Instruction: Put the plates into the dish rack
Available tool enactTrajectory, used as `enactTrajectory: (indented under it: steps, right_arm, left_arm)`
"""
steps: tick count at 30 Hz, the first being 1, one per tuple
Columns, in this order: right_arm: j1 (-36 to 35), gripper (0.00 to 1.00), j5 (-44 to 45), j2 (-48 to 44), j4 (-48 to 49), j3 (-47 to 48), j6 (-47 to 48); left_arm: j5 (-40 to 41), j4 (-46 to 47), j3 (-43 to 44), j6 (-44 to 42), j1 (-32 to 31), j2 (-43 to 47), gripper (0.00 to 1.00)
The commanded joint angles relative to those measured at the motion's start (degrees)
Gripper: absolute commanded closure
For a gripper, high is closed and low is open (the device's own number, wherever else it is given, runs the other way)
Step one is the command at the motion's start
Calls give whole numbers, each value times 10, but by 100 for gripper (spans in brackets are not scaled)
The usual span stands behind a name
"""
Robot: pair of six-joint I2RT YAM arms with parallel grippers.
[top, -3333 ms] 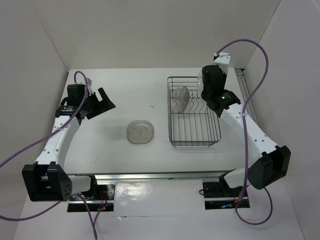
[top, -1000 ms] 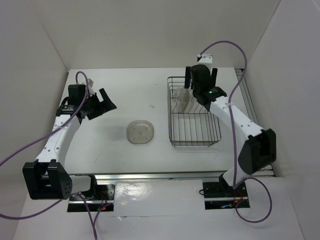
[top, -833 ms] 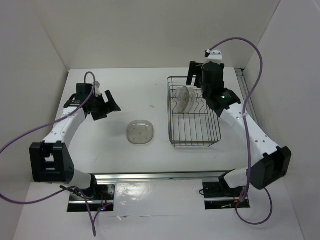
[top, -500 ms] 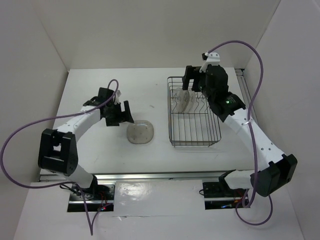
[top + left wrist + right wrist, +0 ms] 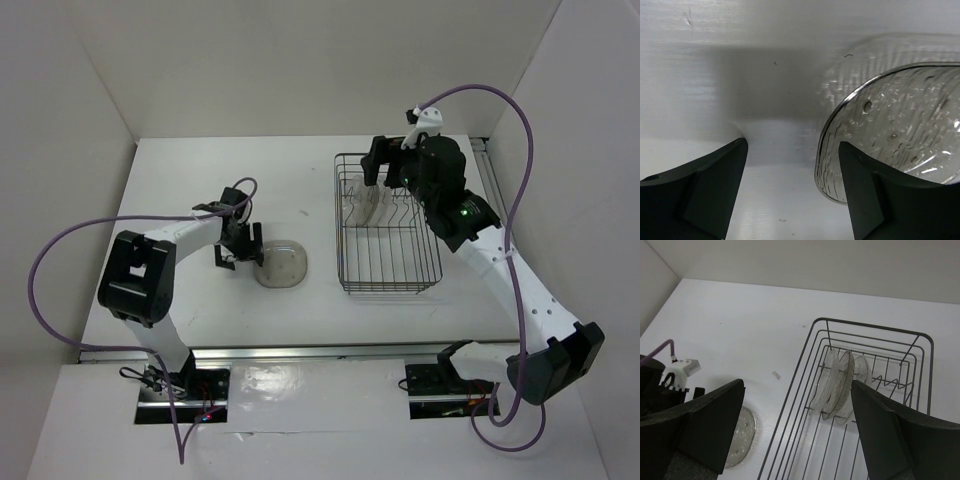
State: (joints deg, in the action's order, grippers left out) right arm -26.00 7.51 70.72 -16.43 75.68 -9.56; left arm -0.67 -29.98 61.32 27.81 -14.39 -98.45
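Note:
One greyish plate [image 5: 283, 266] lies flat on the white table, left of the dish rack [image 5: 340, 226]. My left gripper [image 5: 240, 257] is down at that plate's left edge, open. In the left wrist view the plate [image 5: 895, 120] fills the right side, its rim just inside the right finger [image 5: 875, 200]; the left finger [image 5: 705, 195] is over bare table. Three plates [image 5: 842, 382] stand on edge among the tines at the back of the dish rack [image 5: 872, 327]. My right gripper [image 5: 385, 170] hangs open above the rack's back left corner, holding nothing.
The wire rack's front half [image 5: 392, 262] holds nothing. White walls close in the table on the left, back and right. A purple cable loops from each arm. In the right wrist view the left arm's wrist [image 5: 670, 377] shows beside the flat plate [image 5: 740, 434].
The left arm swung right from the table's left side and came down at the flat plate's edge, its jaws narrowing a little. The right gripper rose a little and moved left towards the plates in the rack.

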Motion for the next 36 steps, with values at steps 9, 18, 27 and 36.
enactTrajectory:
  steps: [9, 18, 27, 36]
  right_arm:
    - [-5, 6, -17, -4, 15, 3, 1]
    - [-5, 6, -12, -9, 15, -3, 1]
    - [-5, 4, -98, -9, 40, -29, 11]
    - [-10, 0, -323, -16, 168, -96, 3]
  left_arm:
    - [75, -39, 37, 24, -43, -29, 48]
    - [99, -59, 56, 30, -54, -52, 92]
    - [217, -106, 102, 53, -49, -2, 100]
    - [18, 46, 26, -14, -13, 297, 100]
